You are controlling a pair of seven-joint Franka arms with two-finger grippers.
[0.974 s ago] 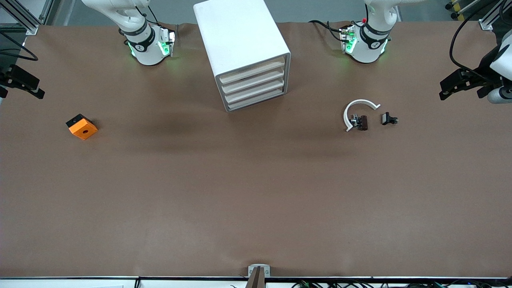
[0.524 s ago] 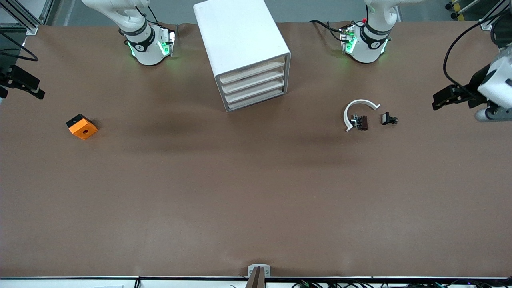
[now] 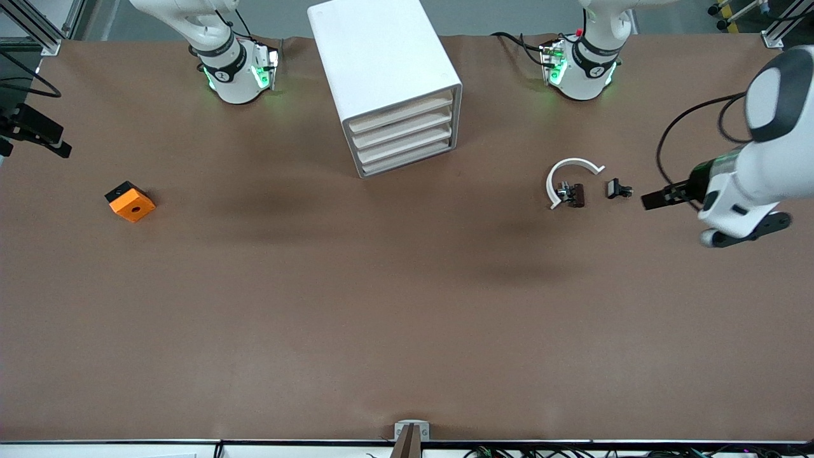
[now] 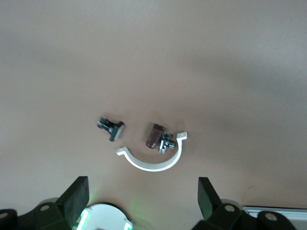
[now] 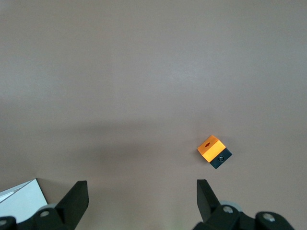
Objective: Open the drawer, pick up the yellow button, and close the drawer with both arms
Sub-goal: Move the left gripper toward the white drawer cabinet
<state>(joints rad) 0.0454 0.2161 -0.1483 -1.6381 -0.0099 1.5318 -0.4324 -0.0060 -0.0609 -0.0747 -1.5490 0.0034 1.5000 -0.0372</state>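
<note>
The white cabinet [image 3: 381,57] stands between the two arm bases. Its highest drawer [image 3: 402,113] is shut, like the three under it. The button is hidden. My left gripper [image 3: 648,200] is open and empty over the table beside the small black clips, toward the left arm's end. In the left wrist view [image 4: 141,199] its fingers [image 4: 76,196] stand wide apart. My right gripper [image 3: 54,140] waits over the table's edge at the right arm's end. It is open and empty in the right wrist view [image 5: 141,196].
An orange square block [image 3: 130,201] with a round hole lies near the right arm's end and shows in the right wrist view [image 5: 214,151]. Two black clips [image 3: 619,189] and a white curved band [image 3: 569,168] lie near the left gripper, also in the left wrist view [image 4: 153,163].
My left arm has swung in from the table's end, carrying its gripper toward the black clips and lower in the front view. The right arm has not moved.
</note>
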